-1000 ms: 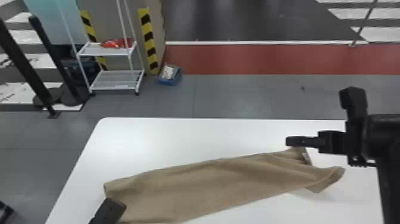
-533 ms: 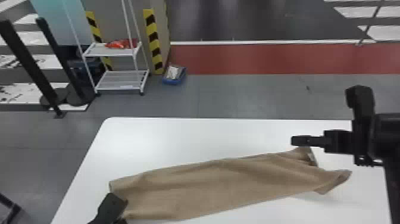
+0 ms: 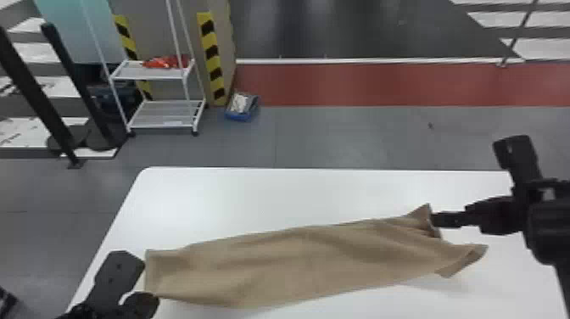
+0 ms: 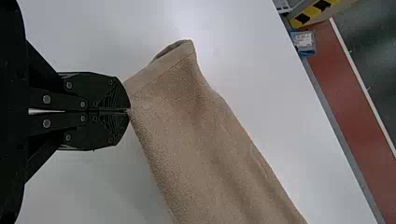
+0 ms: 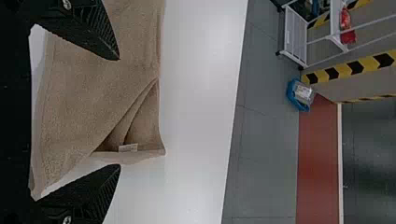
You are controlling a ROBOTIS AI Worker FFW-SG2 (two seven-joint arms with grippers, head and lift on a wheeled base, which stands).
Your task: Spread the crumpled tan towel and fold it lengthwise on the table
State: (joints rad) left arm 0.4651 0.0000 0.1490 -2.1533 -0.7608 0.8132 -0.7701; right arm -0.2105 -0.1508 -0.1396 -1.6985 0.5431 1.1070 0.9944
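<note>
Tan towel stretched left to right across tabletop. Near left corner nipped in closed left jaws; nothing in right jaws, wide apart. Probably light, soft, floppy; best pinched at near right corner, catching both layers.

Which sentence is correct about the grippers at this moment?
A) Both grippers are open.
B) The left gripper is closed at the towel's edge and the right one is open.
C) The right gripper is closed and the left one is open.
B: the left gripper has its fingers together at the tan towel's edge, while the right gripper's fingers stand wide apart.
</note>
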